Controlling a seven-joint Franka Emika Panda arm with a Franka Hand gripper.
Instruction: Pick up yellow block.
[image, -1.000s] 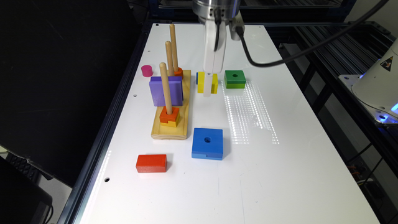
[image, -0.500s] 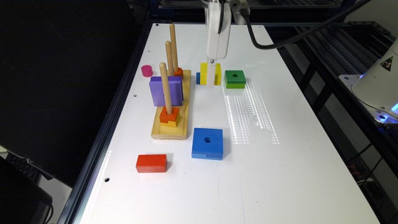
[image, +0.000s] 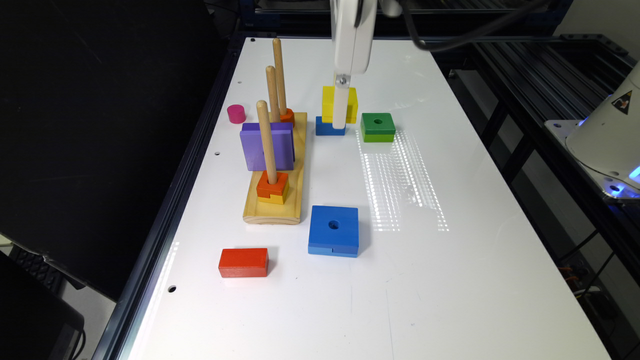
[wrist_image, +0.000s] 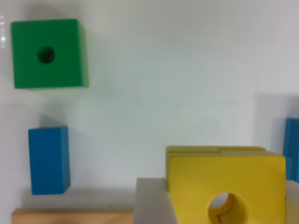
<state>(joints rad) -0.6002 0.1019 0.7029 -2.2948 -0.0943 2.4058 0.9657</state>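
The yellow block (image: 352, 104) is a thick bright-yellow square with a round centre hole. It hangs above the white table (image: 450, 250) at the far middle, with my gripper (image: 340, 118) shut on it. One white finger crosses the block's front face in the exterior view. In the wrist view the yellow block (wrist_image: 191, 186) sits close to the camera, with a grey finger (wrist_image: 153, 205) pressed against its side and the table well below it.
A small blue block (image: 327, 128) lies beyond the held block, with a green holed block (image: 377, 126) beside it. A wooden peg base (image: 275, 200) carries purple, orange and yellow pieces. A big blue square (image: 334, 231), a red brick (image: 243, 262) and a pink cylinder (image: 236, 113) lie around.
My gripper has risen steadily from the table with the yellow block in it. The small blue block stayed on the table.
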